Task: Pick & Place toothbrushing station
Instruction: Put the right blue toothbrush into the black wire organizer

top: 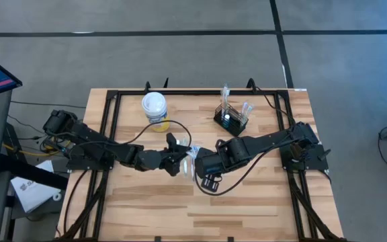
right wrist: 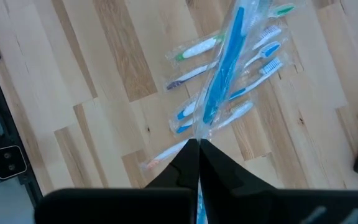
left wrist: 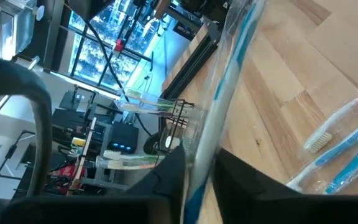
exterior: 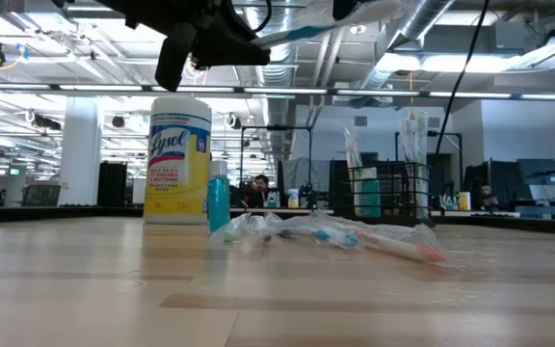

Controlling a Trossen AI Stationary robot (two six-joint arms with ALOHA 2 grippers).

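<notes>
Wooden planks of the table (top: 247, 208) carry the scene, with an open workshop hall seen behind in the low view. Toward one o'clock from the table's centre stands the toothbrushing station (top: 231, 118), a black wire-mesh caddy already holding a few upright wrapped toothbrushes. At about eleven o'clock stands a yellow Lysol wipes canister (top: 154, 108). A loose pile of wrapped toothbrushes (right wrist: 229, 81) lies near the centre, below both arms.

One blue toothbrush in clear wrap (right wrist: 219, 68) is held lifted over that pile. The right end effector (right wrist: 197, 146) is fully closed, its fingertips pinching one end of the wrapper. The left end effector (left wrist: 194, 165) is partly closed around the same wrapped brush, the plastic running between its fingers; whether its grip is firm cannot be told.

The step appears to be a hand-over between the arms. It would be done well if one grip were confirmed secure before the other is released, and if the brush were kept straight, so that it can be carried toward one o'clock and lowered end-first into a free compartment without snagging the mesh.
</notes>
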